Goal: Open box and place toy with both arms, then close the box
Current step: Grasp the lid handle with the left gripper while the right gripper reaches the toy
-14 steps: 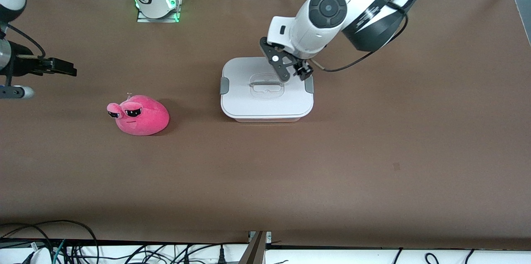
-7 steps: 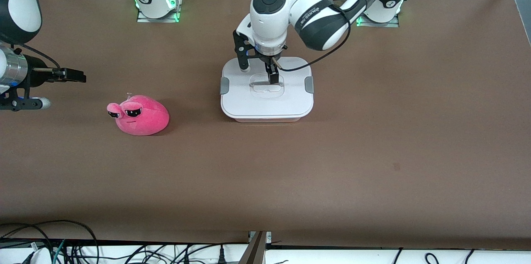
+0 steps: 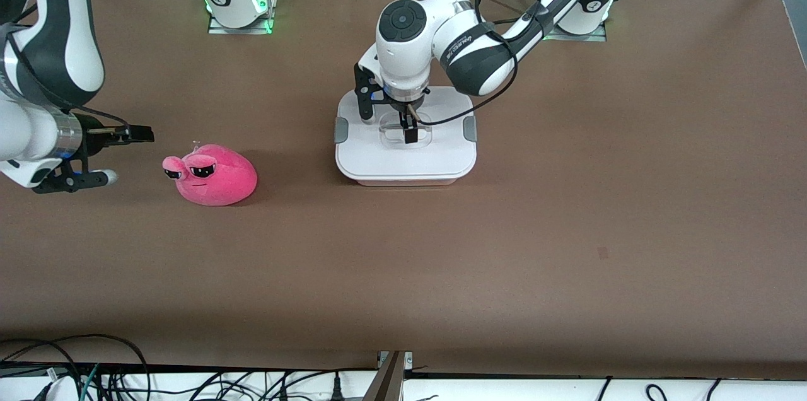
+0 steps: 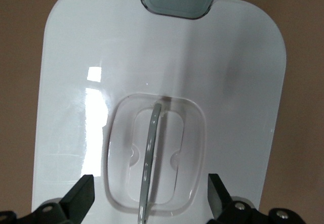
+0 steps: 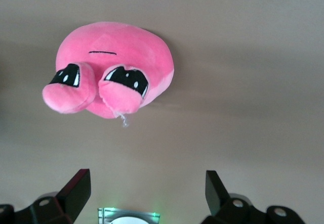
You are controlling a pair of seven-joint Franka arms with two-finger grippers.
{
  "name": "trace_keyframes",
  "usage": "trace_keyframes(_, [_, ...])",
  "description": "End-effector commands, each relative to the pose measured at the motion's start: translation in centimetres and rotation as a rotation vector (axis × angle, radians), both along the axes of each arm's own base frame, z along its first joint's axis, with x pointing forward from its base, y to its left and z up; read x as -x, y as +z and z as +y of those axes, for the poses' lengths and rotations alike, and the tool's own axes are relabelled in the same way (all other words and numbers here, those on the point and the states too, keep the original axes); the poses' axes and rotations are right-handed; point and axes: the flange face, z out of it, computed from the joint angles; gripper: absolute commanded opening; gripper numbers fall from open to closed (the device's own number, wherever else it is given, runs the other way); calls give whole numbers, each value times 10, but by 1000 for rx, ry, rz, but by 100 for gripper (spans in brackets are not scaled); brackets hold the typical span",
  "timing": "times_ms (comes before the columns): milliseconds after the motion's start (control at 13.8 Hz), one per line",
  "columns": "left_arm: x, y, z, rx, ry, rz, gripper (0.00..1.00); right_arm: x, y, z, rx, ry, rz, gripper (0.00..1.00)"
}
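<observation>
Brown table (image 3: 567, 231) with lidded box (image 3: 405, 158), pink toy (image 3: 213, 183)

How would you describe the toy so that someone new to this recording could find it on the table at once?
On the brown table, start at the white-lidded box near the middle and go toward the right arm's end. The toy lies there alone, close to the open right gripper. It is the only hot-pink plush thing, with two bulging, half-lidded eyes.

The box (image 3: 405, 161) sits on the surface (image 3: 567, 212) below the left arm's end, lid on, with the toy (image 3: 214, 177) well apart toward the right arm's end and slightly nearer the front camera.
</observation>
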Motion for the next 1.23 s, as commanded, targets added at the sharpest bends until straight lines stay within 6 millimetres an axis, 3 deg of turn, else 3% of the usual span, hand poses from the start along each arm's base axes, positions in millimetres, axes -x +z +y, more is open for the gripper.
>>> trace_keyframes(0, [-5,0,-5,-2,-30,-21,57,4,-9,11,-5,55,-26,100])
trace_keyframes(145, [-5,-2,-5,-2,-30,-18,54,2,-21,21,-18,114,-34,100])
trace_keyframes(290, [-6,-8,-4,-12,-35,-21,45,1,-30,25,-29,159,-37,100])
trace_keyframes(579, [-6,-8,-5,-10,-39,-20,0,4,-48,26,-37,190,-48,100])
trace_keyframes(869, [-5,6,-4,-4,-46,-21,0,5,-59,33,-56,231,-67,100])
trace_keyframes(1159, [6,58,5,-33,-50,31,0,8,-69,40,-63,254,-78,100])
